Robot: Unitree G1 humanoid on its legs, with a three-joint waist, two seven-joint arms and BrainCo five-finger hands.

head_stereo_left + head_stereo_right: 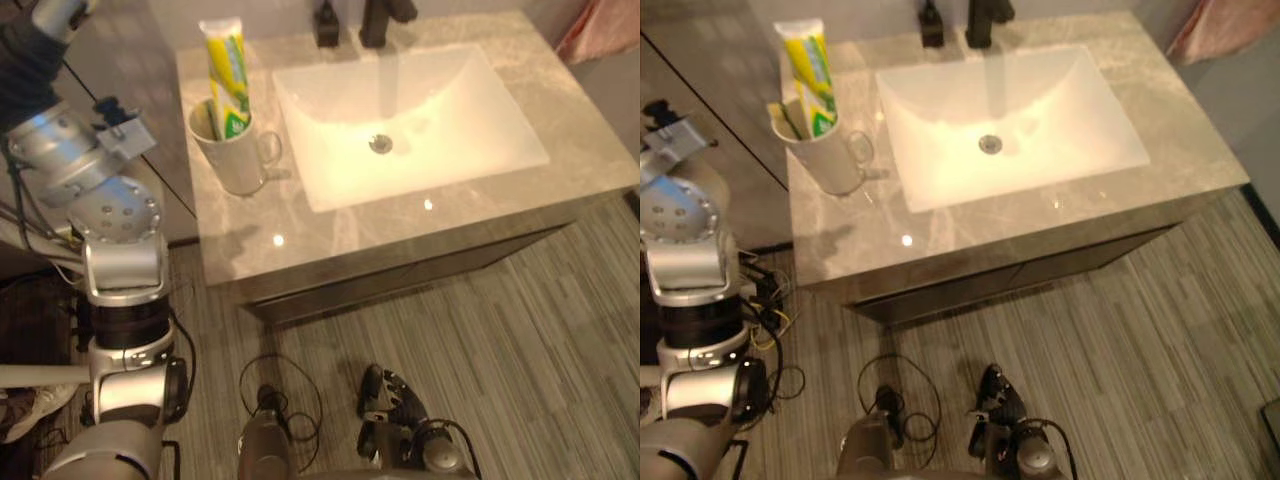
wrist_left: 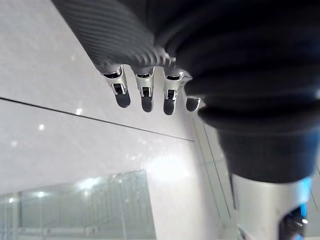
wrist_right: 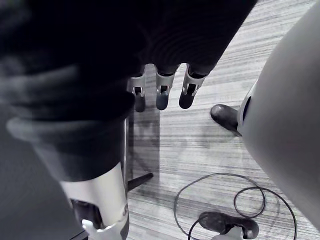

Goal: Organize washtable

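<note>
A grey stone counter (image 1: 330,235) holds a white sink (image 1: 450,120) with a black faucet (image 1: 383,20) behind it. Just left of the sink stands a white mug (image 1: 235,155), handle toward the sink, a yellow-and-green toothpaste (image 1: 228,70) tube upright inside. The left hand (image 2: 144,95) is raised near a pale wall (image 2: 60,150), fingers (image 2: 121,92) straight, holding nothing. The right hand (image 3: 161,96) hangs over the striped floor (image 3: 200,145), fingers relaxed and empty.
</note>
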